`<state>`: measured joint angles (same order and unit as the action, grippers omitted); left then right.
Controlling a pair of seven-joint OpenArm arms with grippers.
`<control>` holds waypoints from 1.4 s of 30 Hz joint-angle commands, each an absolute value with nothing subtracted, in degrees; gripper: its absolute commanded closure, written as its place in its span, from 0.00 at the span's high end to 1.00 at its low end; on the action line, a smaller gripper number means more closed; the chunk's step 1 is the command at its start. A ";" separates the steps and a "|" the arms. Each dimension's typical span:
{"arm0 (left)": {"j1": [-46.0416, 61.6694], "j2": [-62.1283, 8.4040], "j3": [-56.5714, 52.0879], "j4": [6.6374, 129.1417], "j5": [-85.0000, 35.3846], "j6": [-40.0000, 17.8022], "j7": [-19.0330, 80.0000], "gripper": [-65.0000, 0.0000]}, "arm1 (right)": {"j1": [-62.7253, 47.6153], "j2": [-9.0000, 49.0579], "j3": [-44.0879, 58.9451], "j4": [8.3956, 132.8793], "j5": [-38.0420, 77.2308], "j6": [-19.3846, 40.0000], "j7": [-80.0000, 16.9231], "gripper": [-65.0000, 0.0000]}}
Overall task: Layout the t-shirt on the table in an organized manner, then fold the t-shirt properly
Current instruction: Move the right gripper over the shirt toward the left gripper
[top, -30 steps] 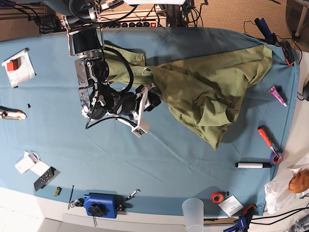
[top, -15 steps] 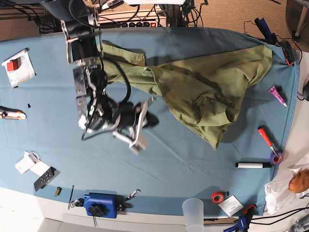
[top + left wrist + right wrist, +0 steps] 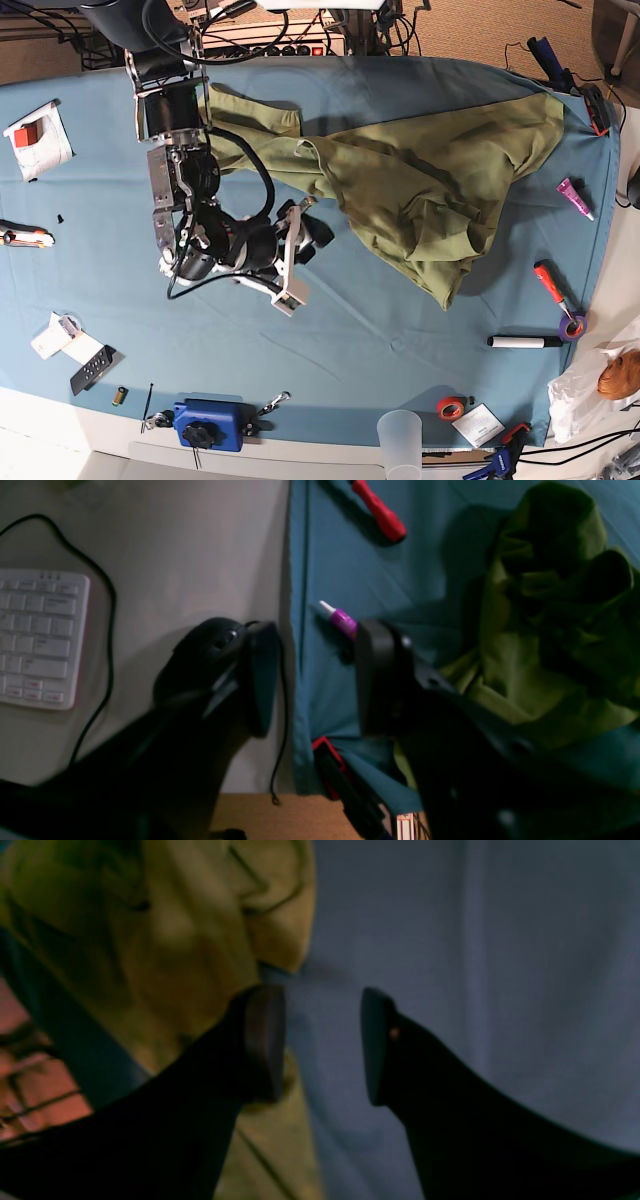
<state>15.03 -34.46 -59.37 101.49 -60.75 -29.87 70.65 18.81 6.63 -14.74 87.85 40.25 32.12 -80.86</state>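
Beside the rumpled t-shirt point(image 3: 430, 190) on the table point(image 3: 400, 340), the right gripper point(image 3: 322, 1045) is held empty with jaws parted, as is the left gripper point(image 3: 310, 680).

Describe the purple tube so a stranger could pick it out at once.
Start at the table edge past the t-shirt spread corner. The purple tube lies there alone on teal cloth. Unlike the red-handled screwdriver nearby, it is short, magenta, white-tipped.

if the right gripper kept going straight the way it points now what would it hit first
Probably the bare table. The right gripper is open with only blue cloth showing between its fingertips, and the t-shirt lies just to one side. Depth is unclear in this blurred view.
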 commanded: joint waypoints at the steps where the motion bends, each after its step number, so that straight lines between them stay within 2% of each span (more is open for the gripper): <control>1: 14.76 -36.01 -59.86 102.24 -61.78 -30.06 69.43 0.40 | 20.32 6.68 -14.48 88.92 41.15 31.64 -80.00 0.39; 6: 14.76 -36.01 -59.86 102.24 -61.80 -30.06 69.45 0.40 | 17.74 6.63 -8.80 88.86 41.15 32.53 -71.94 0.39; 11: 14.76 -36.01 -59.86 102.24 -61.82 -30.04 69.43 0.40 | 14.15 6.66 -0.01 88.77 42.50 37.87 -71.83 0.39; 15: 14.74 -35.20 -59.79 102.24 -61.84 -30.06 69.41 0.40 | 11.94 6.63 3.92 88.77 50.17 39.55 -75.75 0.39; 19: 14.76 -32.93 -59.75 102.24 -61.84 -30.09 69.36 0.40 | 10.33 6.48 2.87 88.75 54.17 40.00 -77.84 0.39; 26: 14.76 -30.33 -59.77 102.24 -61.78 -30.11 69.43 0.40 | 10.13 6.48 -1.61 88.75 54.17 40.00 -76.73 0.39; 33: 14.76 -30.30 -59.77 102.24 -61.76 -30.09 69.43 0.40 | 9.87 6.13 -8.40 85.34 48.45 40.00 -69.04 0.39; 42: 14.76 -30.30 -59.77 102.24 -61.78 -30.09 69.43 0.40 | 10.22 -0.45 -9.91 79.59 50.02 40.00 -69.49 0.39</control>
<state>15.03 -28.91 -59.35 101.49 -60.73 -29.89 70.63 8.78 -0.32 -9.89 78.65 48.29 39.51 -70.63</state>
